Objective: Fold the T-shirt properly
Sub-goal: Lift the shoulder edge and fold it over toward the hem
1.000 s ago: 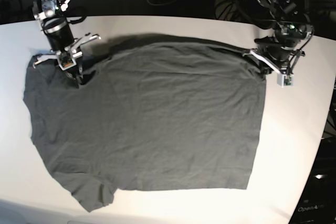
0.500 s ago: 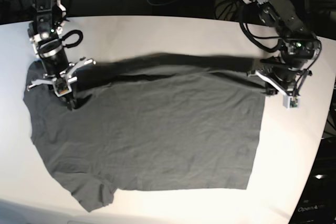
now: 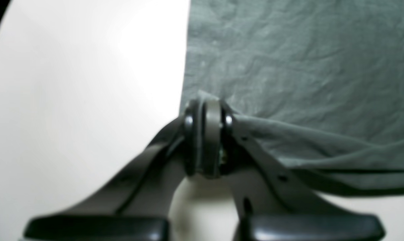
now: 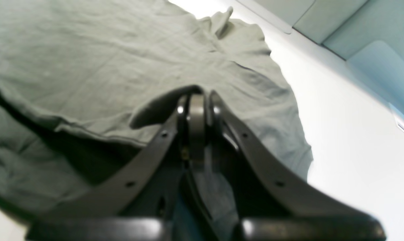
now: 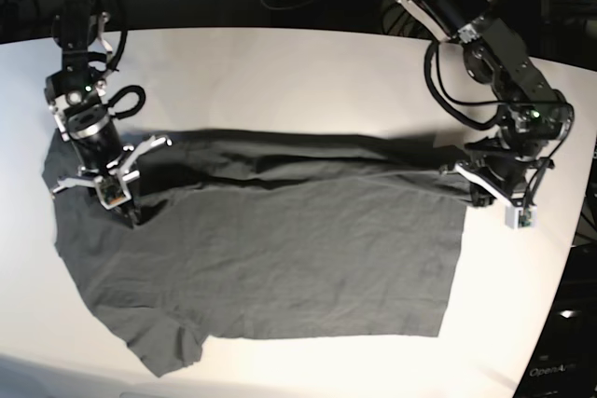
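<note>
Two wrist views show each pinch: left hand [image 3: 207, 110] and right hand [image 4: 195, 97] clamped on T-shirt [image 5: 280, 249] edge. Base view alone shows it spread across white worktop [image 5: 280, 62], far edge folded over.

Overhead base view; two close wrist views.
</note>
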Available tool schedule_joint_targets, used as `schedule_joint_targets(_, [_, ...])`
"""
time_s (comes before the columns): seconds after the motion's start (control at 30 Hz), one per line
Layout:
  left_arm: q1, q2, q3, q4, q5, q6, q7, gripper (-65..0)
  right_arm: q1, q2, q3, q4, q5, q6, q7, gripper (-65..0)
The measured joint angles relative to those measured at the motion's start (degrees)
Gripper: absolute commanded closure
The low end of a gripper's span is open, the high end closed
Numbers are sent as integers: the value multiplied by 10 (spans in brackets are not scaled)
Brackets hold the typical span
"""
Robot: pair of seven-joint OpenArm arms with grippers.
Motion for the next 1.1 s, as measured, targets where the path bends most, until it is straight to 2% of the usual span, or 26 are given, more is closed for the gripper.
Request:
schedule_joint_targets(0.23, [-35, -10, 0, -16, 0, 0, 2, -29, 55, 0, -1, -66, 0, 1, -2, -4])
schedule_joint_targets(0.33, [-47, -9, 0, -16, 0, 0, 2, -28, 70, 0, -1, -86, -1, 25, -4, -4])
schedule_joint_targets(0.5, [-65, -9, 0, -19, 17, 0, 0, -28, 94, 1, -1, -115, 0, 24, -2, -4])
schedule_joint_targets(0.7, [-68, -10, 0, -76, 35, 0, -3, -28, 122, 2, -1, -150, 0, 26, -3, -4])
schedule_joint_targets(0.8, [-70, -17, 0, -77, 33, 0, -33, -28, 123, 2, -1, -149, 0, 25, -3, -4])
schedule_joint_targets(1.1, [-73, -21, 0, -77, 34, 0, -45, -28, 153, 4, -1, -162, 0, 26, -20, -4])
